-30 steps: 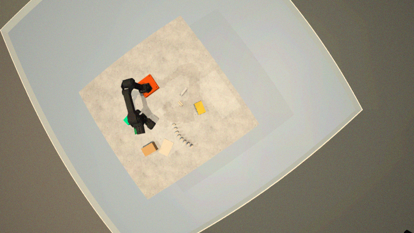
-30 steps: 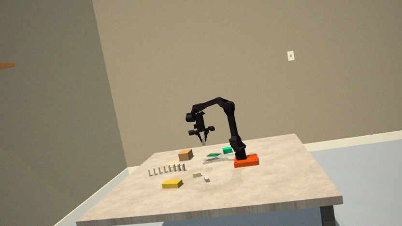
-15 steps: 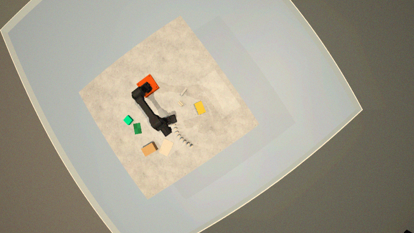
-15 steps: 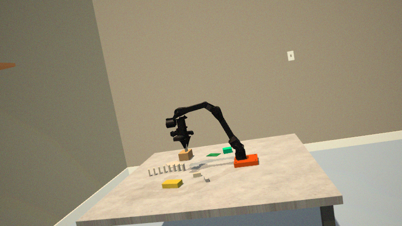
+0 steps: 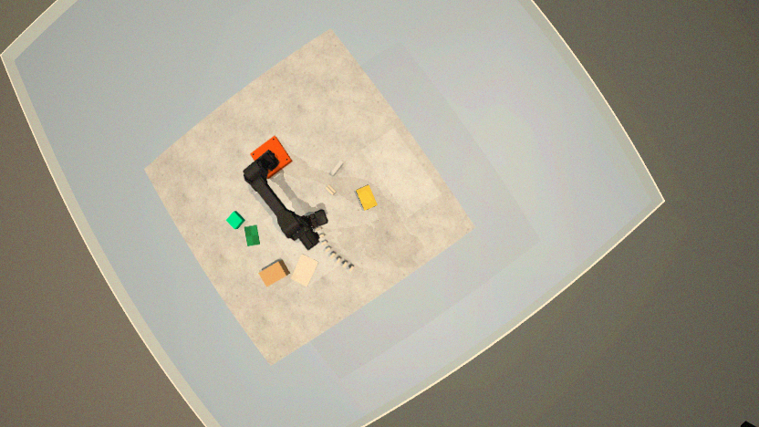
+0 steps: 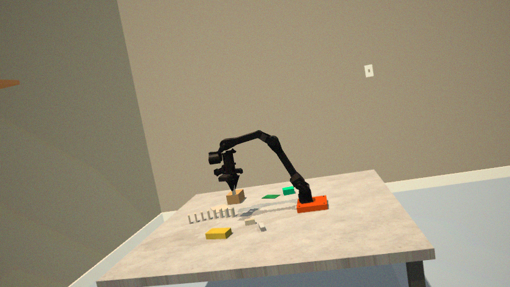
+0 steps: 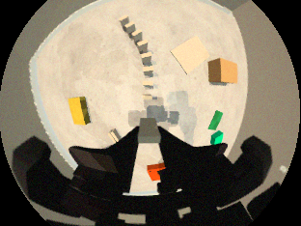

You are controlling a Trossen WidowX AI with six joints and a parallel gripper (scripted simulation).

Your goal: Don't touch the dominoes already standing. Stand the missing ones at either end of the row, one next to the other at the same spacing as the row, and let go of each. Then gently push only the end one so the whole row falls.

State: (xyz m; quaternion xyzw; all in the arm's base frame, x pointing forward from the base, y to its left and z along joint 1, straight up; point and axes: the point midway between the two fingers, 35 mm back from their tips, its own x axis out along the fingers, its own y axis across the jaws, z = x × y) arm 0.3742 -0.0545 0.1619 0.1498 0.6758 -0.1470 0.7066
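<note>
Now the gripper [image 6: 233, 187] hangs above the near end of the standing row [image 6: 210, 215], fingers clamped on a small pale slab, a domino [image 7: 150, 130]. Only the wrist view shows it squarely. From above, the arm hides it. Two spare dominoes [image 5: 333, 179] lie flat beyond.

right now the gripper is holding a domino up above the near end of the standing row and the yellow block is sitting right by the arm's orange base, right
Not quite. The yellow block lies well away from the orange base, out past the two loose dominoes, as the top view shows. The rest holds: the gripper holds a domino above the row's near end.
</note>
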